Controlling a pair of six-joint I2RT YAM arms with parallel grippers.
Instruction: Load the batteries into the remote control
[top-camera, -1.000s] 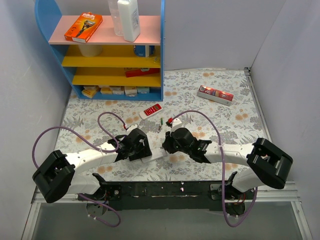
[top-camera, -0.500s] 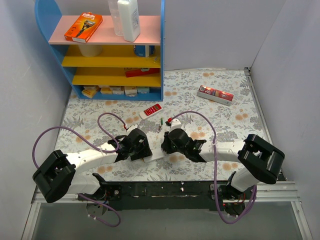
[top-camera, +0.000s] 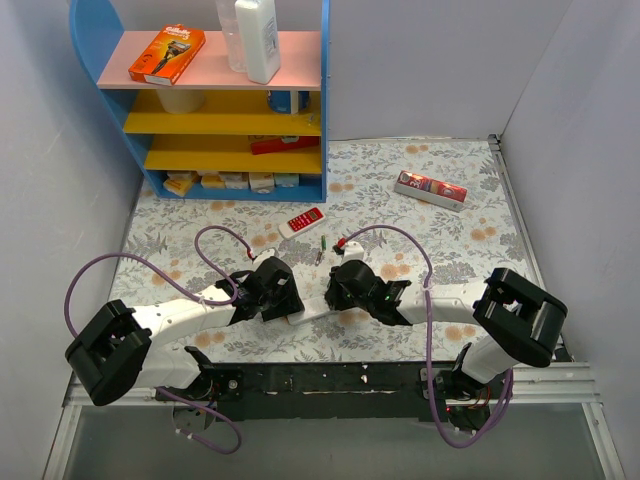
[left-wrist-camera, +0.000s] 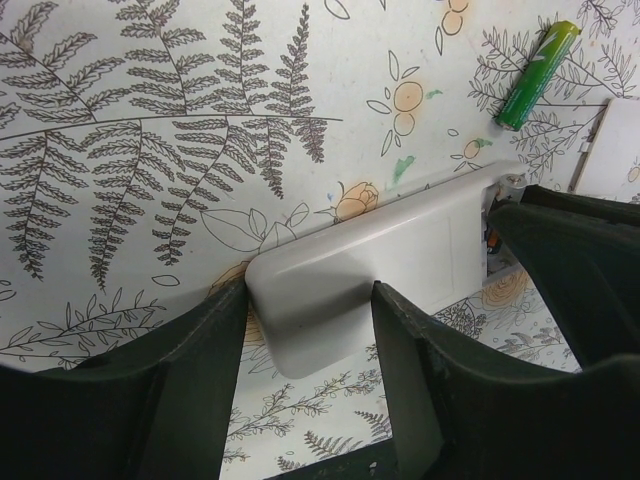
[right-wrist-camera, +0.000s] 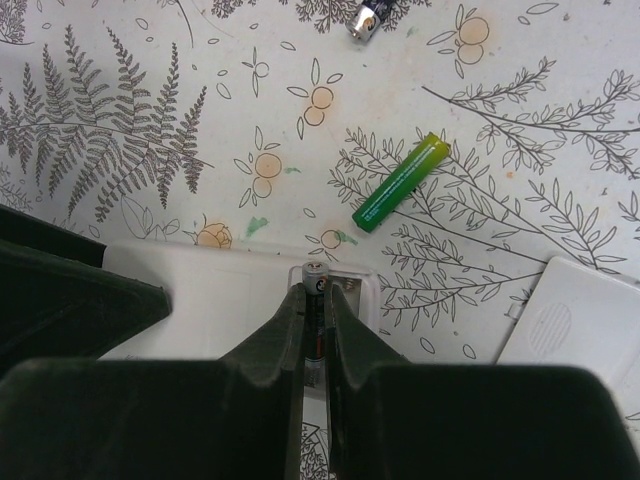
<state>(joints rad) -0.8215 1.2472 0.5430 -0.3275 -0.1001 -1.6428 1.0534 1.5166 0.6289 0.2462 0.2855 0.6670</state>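
White plastic, plain back up: in the left wrist view the remote control (left-wrist-camera: 370, 265) has one end between the left gripper (left-wrist-camera: 310, 295) fingers (left-wrist-camera: 200, 360). One finger is at its short end, the other over its back; can't tell if it's clamped. Beyond the fingertips, off right, a green loose battery (left-wrist-camera: 537, 75) lies flat on the fern-print tablecloth (left-wrist-camera: 150, 150). Just right of it is a white battery cover (left-wrist-camera: 615, 150), cut by the frame edge. The other arm's dark housing sits at the remote's far end.

Right wrist view: the right gripper (right-wrist-camera: 315, 300) fingers are nearly together, pinching the gripped battery (right-wrist-camera: 315, 272), with its metal cap poking out at the tips. It's right over the open bay at the remote's end; can't tell if it's seated. The loose battery lies ahead of the tips, slightly right, apart from the remote. The cover is right of the fingers. A silver-tipped item (right-wrist-camera: 368, 20) at the top edge is too cropped to identify.

Top view: both grippers are nose to nose over the remote. A red remote (top-camera: 302, 220) lies beyond them, a red-and-white box (top-camera: 430, 188) farther right, and a blue shelf unit (top-camera: 90, 40) back left.
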